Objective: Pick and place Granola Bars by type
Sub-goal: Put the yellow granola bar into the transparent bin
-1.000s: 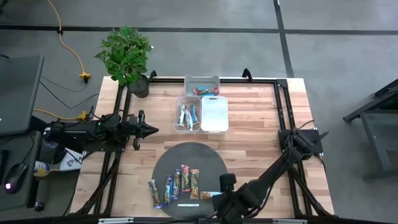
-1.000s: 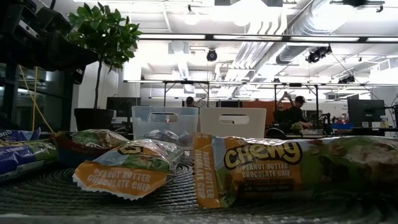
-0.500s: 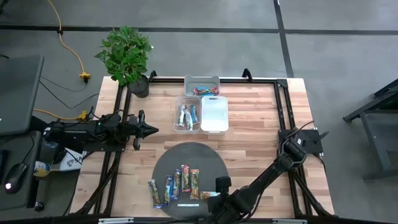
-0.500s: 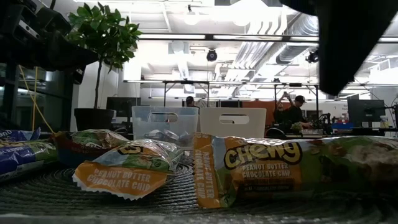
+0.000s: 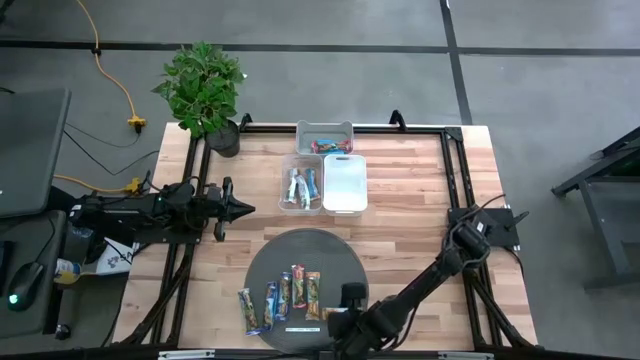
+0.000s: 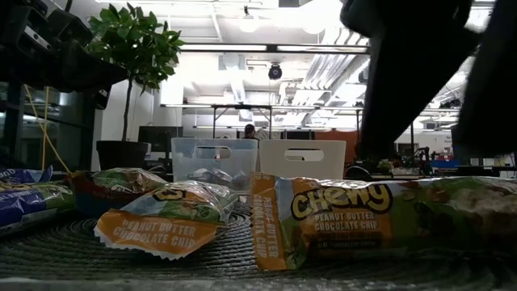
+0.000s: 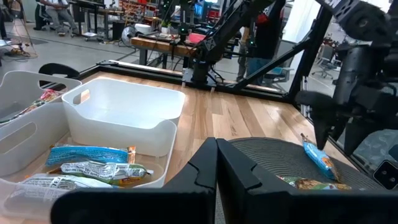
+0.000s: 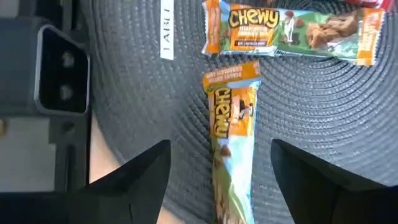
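Right end effector (image 8: 211, 155) is part open over the granola bar (image 8: 233, 124) at lower centre. Imo drop straight, straddle its sides. Left end effector (image 5: 240, 208) shut, mid-left.

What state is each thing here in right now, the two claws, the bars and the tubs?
Right gripper: open, astride a bar on the mat.
Left gripper: shut, empty, parked over the table's left.
Clear bin: holds several bars.
White bin: empty.
Far bin: holds red bars.
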### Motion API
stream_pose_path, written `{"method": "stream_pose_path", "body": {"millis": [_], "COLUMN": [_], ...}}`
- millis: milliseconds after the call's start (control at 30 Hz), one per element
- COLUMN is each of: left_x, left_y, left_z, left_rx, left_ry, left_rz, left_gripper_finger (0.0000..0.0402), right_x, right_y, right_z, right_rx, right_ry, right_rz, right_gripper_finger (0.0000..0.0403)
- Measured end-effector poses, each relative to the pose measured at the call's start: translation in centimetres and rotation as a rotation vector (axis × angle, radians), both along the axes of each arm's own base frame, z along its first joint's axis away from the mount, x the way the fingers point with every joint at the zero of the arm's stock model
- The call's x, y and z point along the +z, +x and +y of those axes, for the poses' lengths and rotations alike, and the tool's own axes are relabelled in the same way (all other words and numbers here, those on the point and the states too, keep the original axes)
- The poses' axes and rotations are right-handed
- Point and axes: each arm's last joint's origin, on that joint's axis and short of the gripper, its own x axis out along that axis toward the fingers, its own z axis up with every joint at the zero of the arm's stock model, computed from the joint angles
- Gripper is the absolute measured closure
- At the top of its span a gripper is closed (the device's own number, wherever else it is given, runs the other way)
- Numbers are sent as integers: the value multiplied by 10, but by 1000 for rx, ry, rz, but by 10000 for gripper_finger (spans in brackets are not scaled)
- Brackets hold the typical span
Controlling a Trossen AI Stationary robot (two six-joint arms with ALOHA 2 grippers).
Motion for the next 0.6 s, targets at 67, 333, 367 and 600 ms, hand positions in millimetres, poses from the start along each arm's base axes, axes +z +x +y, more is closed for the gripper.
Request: {"method": "stream_pose_path", "body": {"millis": [67, 333, 367, 600], "left_x": [0, 0, 0, 0], "left_y": [0, 0, 0, 0], "left_z": [0, 0, 0, 0], "left_rx": [0, 0, 0, 0], "left_ry": [0, 0, 0, 0], "left_rz": [0, 0, 0, 0], "left_gripper_finger": [401, 401, 401, 401], "right_x": [-8, -31, -34, -38], "right_y": [3, 4, 5, 6], "right_z": [-2, -13, -14, -13], "right_rx": [-7, -45, -45, -36], "right_ry": [35, 109, 121, 170], "right_rz": [-15, 17, 11, -13], "right_gripper_finger": [143, 143, 143, 144]}}
